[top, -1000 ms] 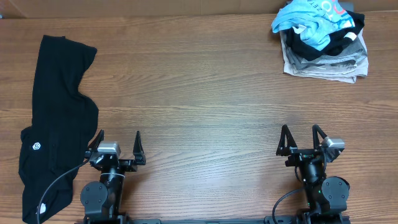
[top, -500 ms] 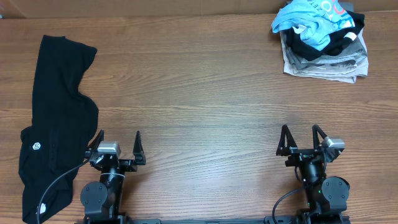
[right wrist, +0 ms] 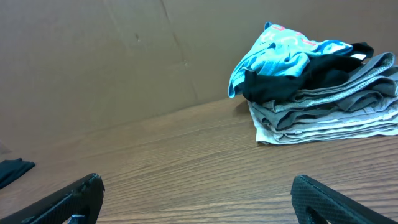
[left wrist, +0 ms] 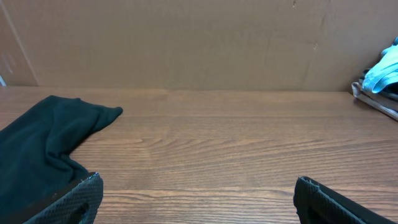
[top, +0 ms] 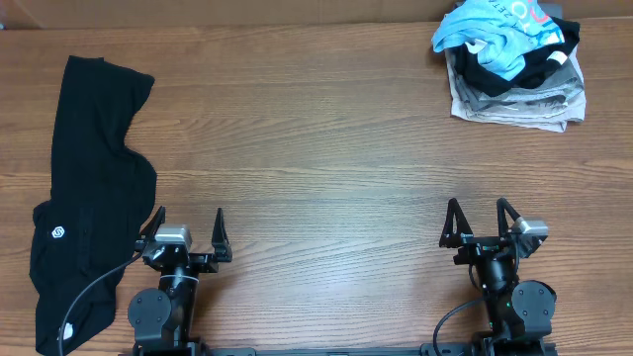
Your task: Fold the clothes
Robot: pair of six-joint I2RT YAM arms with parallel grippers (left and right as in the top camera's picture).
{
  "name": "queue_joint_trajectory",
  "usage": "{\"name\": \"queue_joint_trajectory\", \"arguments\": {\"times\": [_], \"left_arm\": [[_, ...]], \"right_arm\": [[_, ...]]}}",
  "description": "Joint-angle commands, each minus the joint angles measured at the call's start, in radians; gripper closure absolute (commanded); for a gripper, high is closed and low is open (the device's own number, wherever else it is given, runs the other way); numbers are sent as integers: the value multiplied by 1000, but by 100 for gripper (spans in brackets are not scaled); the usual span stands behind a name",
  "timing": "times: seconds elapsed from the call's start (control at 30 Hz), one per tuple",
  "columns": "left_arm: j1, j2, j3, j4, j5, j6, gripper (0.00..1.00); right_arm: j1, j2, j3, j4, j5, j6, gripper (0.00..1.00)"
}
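The long black garment [top: 89, 188] lies crumpled along the table's left edge, with a small white logo near its lower part. It also shows at the left of the left wrist view [left wrist: 43, 140]. My left gripper [top: 188, 229] is open and empty at the front left, just right of the garment's lower part. My right gripper [top: 479, 220] is open and empty at the front right, far from the garment. In the wrist views the left gripper [left wrist: 198, 186] and the right gripper [right wrist: 198, 186] have their jaws wide apart over bare wood.
A pile with a light blue shirt [top: 495, 35] and a dark cloth on grey folded cloth [top: 514, 99] sits at the back right corner; it shows in the right wrist view [right wrist: 298, 59]. A brown cardboard wall [left wrist: 186, 43] stands behind the wooden table [top: 316, 158].
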Motion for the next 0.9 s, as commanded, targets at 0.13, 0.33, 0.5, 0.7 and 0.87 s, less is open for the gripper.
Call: {"name": "queue_joint_trajectory", "arguments": {"times": [0.13, 0.33, 0.5, 0.7, 0.87], "left_arm": [[5, -8, -4, 0, 15, -9, 0], [5, -8, -4, 1, 17, -10, 0], [5, -8, -4, 0, 15, -10, 0], [5, -8, -4, 4, 19, -10, 0], [5, -8, -2, 17, 46, -9, 0]], "right_arm": [[5, -10, -11, 6, 7, 2, 0], [5, -10, -11, 6, 7, 2, 0], [5, -10, -11, 6, 7, 2, 0], [5, -10, -11, 6, 7, 2, 0], [5, -10, -11, 6, 6, 2, 0]]}}
